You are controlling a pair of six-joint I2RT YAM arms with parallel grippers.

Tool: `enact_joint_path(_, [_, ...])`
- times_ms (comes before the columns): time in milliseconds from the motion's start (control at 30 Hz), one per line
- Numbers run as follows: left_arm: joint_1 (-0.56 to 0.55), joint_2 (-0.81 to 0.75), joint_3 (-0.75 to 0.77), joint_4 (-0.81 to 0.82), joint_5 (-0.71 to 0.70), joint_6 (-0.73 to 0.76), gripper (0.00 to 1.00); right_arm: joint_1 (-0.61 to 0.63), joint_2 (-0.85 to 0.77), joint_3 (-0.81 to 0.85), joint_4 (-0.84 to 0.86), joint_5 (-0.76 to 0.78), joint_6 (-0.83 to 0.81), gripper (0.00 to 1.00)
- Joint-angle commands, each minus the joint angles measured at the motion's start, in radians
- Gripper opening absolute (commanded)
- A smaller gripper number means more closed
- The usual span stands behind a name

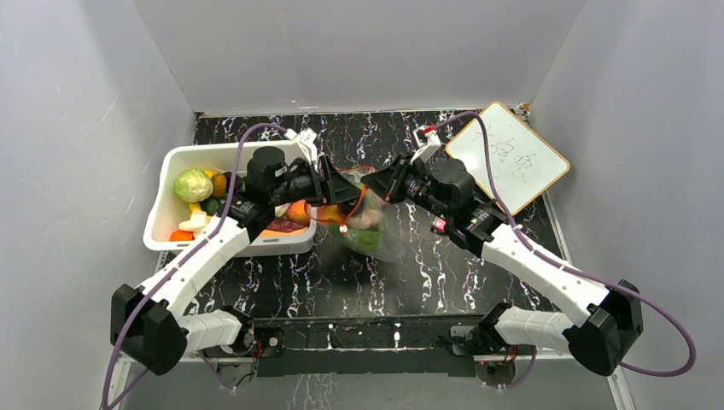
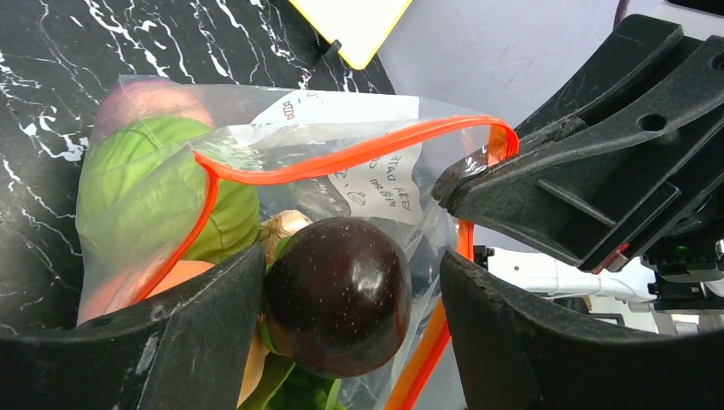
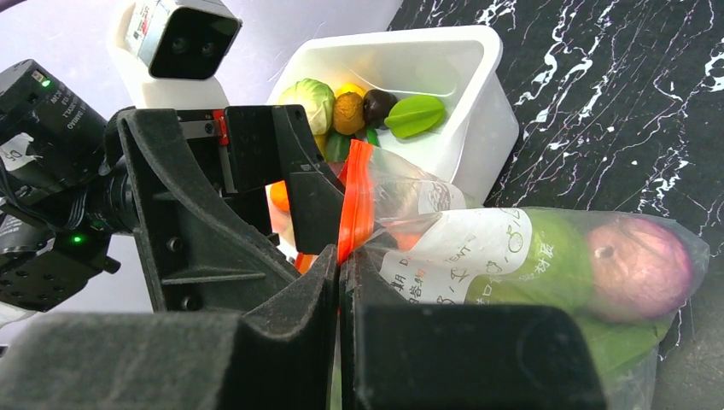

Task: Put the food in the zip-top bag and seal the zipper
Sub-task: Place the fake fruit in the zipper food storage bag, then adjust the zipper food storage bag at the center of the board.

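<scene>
- Bag position: clear crinkly zip-top bag (image 1: 369, 232) hangs above the black marbled desk (image 1: 444, 273) between the 2 arms, just beside the white rectangular plastic bin (image 1: 158, 218), with its mouth lifted up to the grippers.
- Zipper: red-orange zipper strip (image 2: 341, 159) gapes in a wide loop, not sealed.
- Right gripper (image 3: 340, 266): clenched, fingers pinching the zipper strip at 1 end of the mouth and holding it up.
- Left gripper (image 2: 350, 286): released, its 2 fingers spread at the bag mouth.
- Dark purple glossy toy eggplant (image 2: 337, 295) sits between the left fingers, inside the loop of the strip. It lies close against 1 finger, with a visible gap to the other.
- Bag contents: green leafy toy vegetable (image 2: 141, 175) and pinkish-purple round toy (image 3: 636, 265), both deep in the bag. A white handwritten label (image 2: 376, 184) is on the bag wall.
- Bin contents: green toy cabbage (image 3: 307, 98), flat green toy leaf (image 3: 414, 115) and several small orange and dark pieces beside them.
- Far right of the desk: white board with a yellow frame (image 1: 508, 158), well apart from the bag.
</scene>
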State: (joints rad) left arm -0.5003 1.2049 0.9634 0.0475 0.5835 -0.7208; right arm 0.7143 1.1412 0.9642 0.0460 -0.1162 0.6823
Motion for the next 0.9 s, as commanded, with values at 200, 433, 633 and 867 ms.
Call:
enact_joint_path(200, [-0.009, -0.068, 0.076, -0.097, -0.041, 0.08, 0.75, 0.005, -0.036, 0.004, 0.092, 0.021, 0.009, 0.0])
enact_joint_path(433, [-0.009, -0.086, 0.201, -0.275, -0.132, 0.21, 0.75, 0.005, -0.036, 0.018, 0.075, 0.044, 0.051, 0.0])
enact_joint_path(633, [-0.01, -0.135, 0.223, -0.375, -0.25, 0.284, 0.76, 0.005, -0.031, 0.016, 0.091, 0.075, 0.135, 0.0])
enact_joint_path(867, [-0.009, -0.239, 0.188, -0.416, -0.267, 0.305, 0.73, 0.005, -0.042, 0.007, 0.143, 0.17, 0.239, 0.0])
